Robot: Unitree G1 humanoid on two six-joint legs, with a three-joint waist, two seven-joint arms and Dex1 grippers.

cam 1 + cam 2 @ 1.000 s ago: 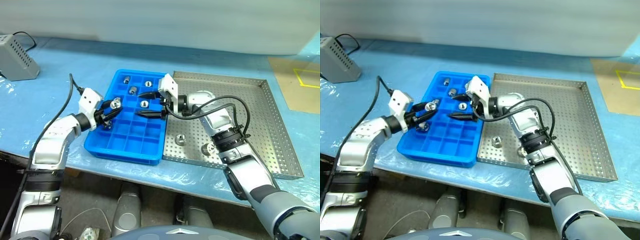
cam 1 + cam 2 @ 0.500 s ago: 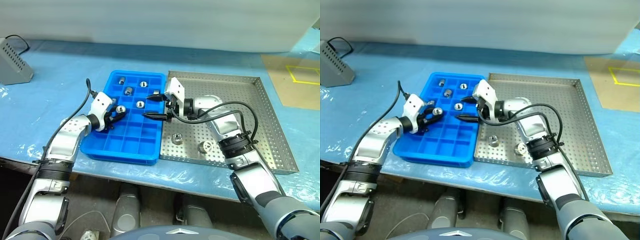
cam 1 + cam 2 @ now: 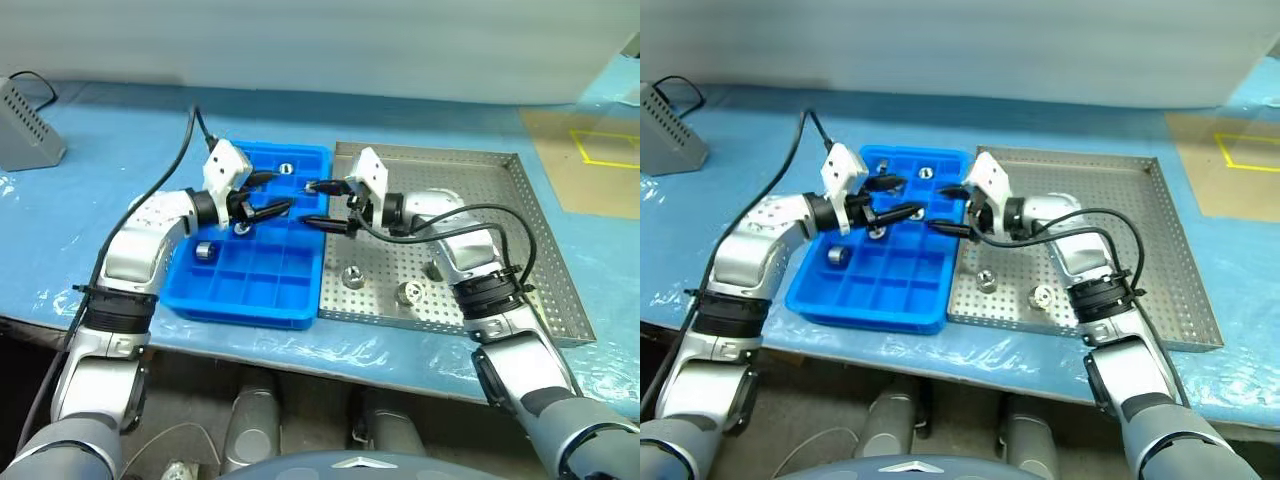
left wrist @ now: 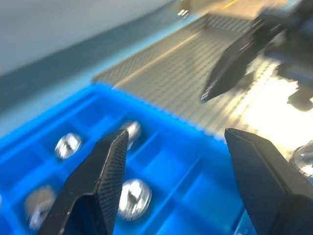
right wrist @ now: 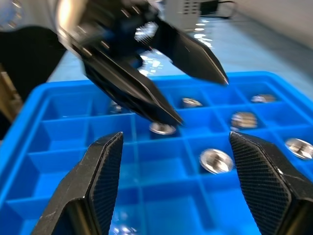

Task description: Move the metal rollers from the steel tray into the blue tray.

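Metal rollers (image 3: 409,293) and trays rest on a blue-covered table (image 3: 100,200).

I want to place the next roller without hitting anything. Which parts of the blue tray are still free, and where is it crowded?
In the blue tray, the near rows are bare, except one metal roller beside the left wall. The far rows are crowded: more rollers lie there, and the open left claw and the open right claw hang over them. The steel tray is bare on its right half.
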